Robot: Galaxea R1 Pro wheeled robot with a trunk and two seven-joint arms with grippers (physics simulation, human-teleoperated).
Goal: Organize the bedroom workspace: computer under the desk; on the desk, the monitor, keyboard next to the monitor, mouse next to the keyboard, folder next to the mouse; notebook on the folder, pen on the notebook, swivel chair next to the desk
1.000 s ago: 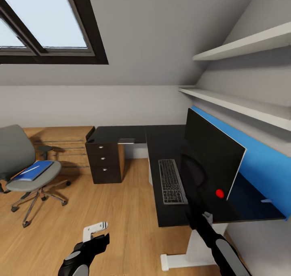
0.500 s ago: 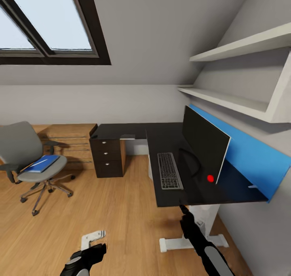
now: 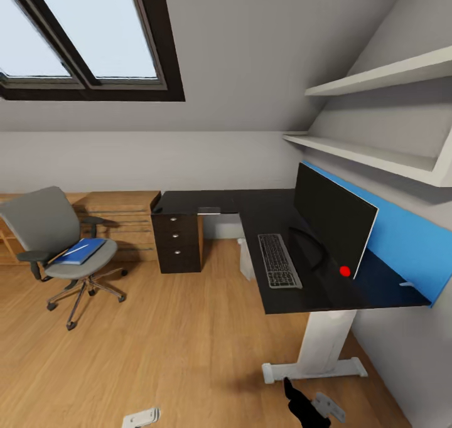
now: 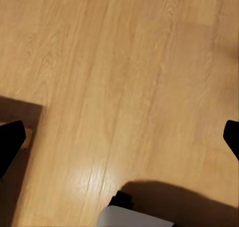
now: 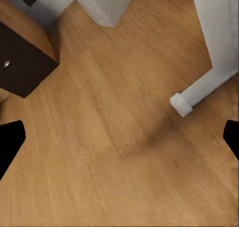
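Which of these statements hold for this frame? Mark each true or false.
1. The keyboard lies on the desk in front of the monitor. True.
2. The folder lies on the desk. False: it rests on the swivel chair seat.
3. The swivel chair stands apart from the desk. True.
4. The monitor stands on the floor. False: it stands on the desk.
5. The right end effector grips the keyboard. False: it is open over bare floor.

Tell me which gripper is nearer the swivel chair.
Left. The left gripper sits low over the floor on the swivel chair's side; the right gripper is by the desk's white leg, farther off.
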